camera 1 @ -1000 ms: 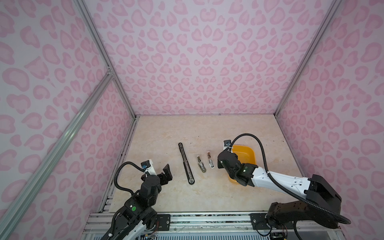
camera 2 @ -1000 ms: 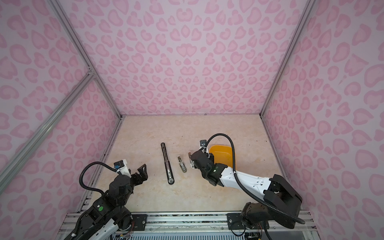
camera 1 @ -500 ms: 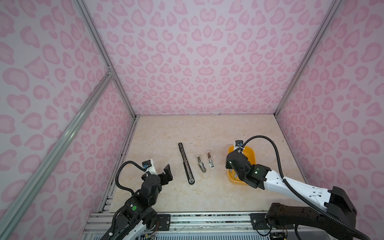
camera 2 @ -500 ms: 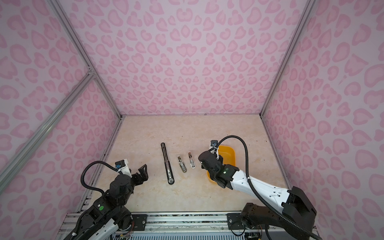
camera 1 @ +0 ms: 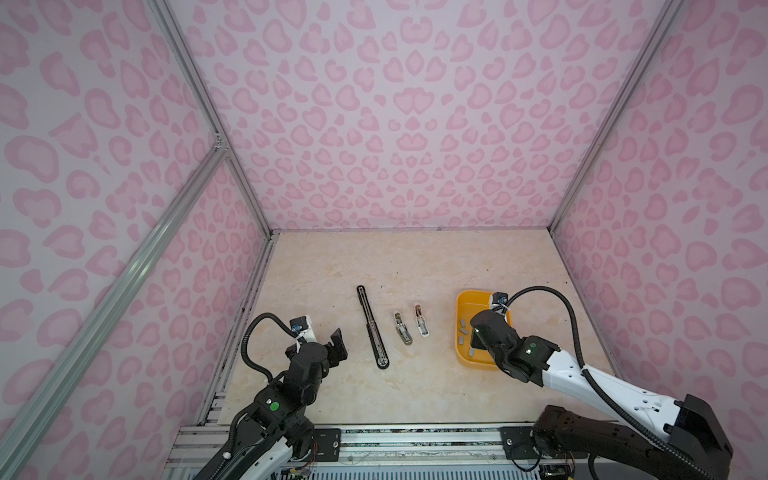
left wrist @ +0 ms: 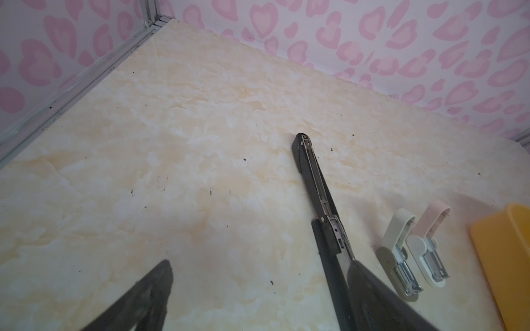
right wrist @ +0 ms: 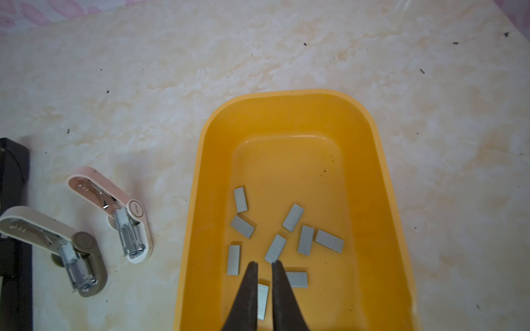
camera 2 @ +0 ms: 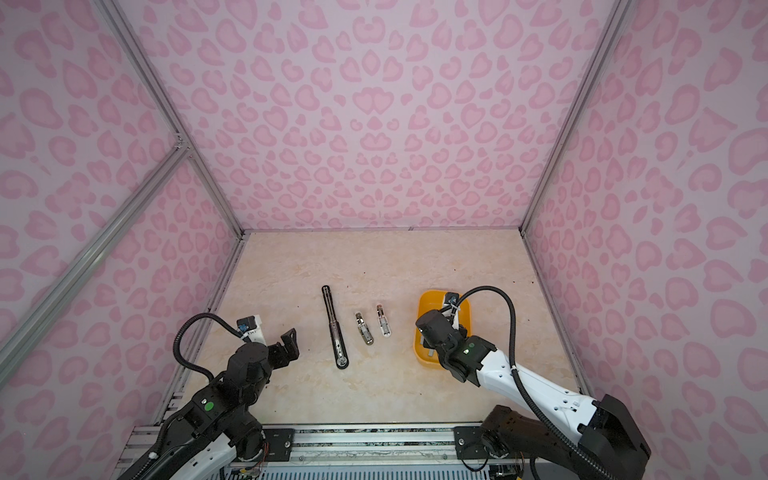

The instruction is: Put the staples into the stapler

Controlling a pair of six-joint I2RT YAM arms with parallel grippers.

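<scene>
Right gripper [right wrist: 264, 266] hung over staples [right wrist: 275, 248] in tray [right wrist: 367, 186], jaws narrowly parted, empty. Left gripper [left wrist: 261, 266] stood wide, empty, beside black stapler [left wrist: 317, 183]. Pink stapler [right wrist: 114, 200] and beige stapler [right wrist: 57, 243] lay between.

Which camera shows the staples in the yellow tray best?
Right wrist view: the staples lie clearly separate in the yellow tray, under the right gripper. In a top view they are grey specks partly behind the arm. The left wrist view shows only the tray's wall.

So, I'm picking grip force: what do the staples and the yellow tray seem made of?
The staples: likely metal, flat grey, faintly brushed sheen. The yellow tray: probably plastic, smooth and slightly glossy, with rounded moulded corners.
</scene>
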